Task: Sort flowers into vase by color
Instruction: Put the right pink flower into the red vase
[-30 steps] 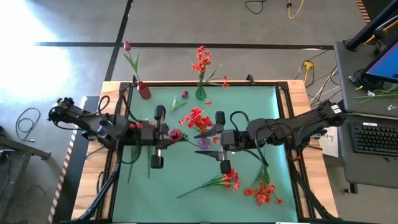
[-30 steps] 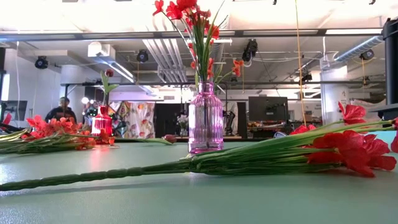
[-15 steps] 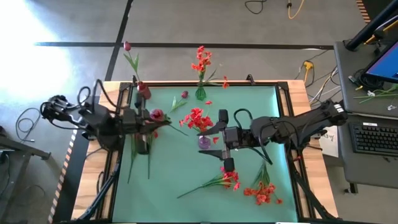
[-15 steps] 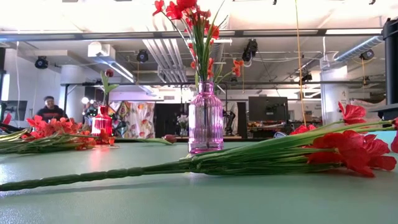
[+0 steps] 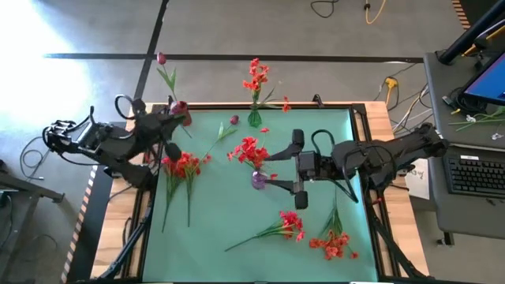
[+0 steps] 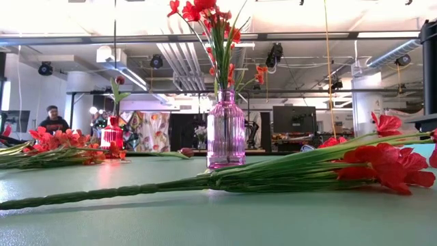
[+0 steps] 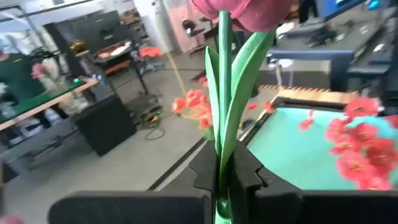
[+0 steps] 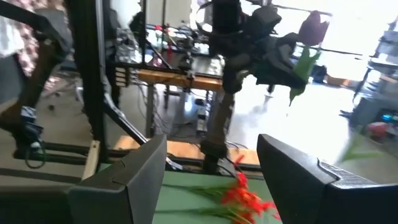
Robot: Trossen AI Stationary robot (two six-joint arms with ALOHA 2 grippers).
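Note:
My left gripper (image 5: 173, 117) is at the far left of the mat, beside the red vase (image 6: 113, 134). It is shut on a dark magenta tulip flower (image 7: 239, 12) with green leaves. My right gripper (image 5: 299, 170) hovers open over the middle of the mat, with nothing between its fingers (image 8: 211, 186). A green glass vase (image 6: 225, 137) at the far edge holds red flowers (image 5: 255, 75). The red vase holds one tulip (image 5: 162, 58). More red sprays lie flat at the left (image 5: 183, 166), centre (image 5: 251, 150) and near right (image 5: 331, 243). My left gripper pinches the tulip's thin green stem (image 7: 221, 155) between its two fingers, below the leaves. The fingers come in about level and lie across the stem. The stem stands upright with the bud above the fingers, lifted clear of the mat.
A small purple vase stands just left of my right gripper. Another red spray (image 5: 288, 227) lies near the front with its long stem (image 6: 136, 191) pointing left. The green mat (image 5: 229, 260) has bare room at its near left. A person (image 6: 53, 119) is far behind the table.
My left gripper has carried the tulip from the middle of the mat toward the far left corner. It has swung round toward the far side, staying about level, and the stem now stands upright. My right gripper has drawn back a little toward the table's right edge.

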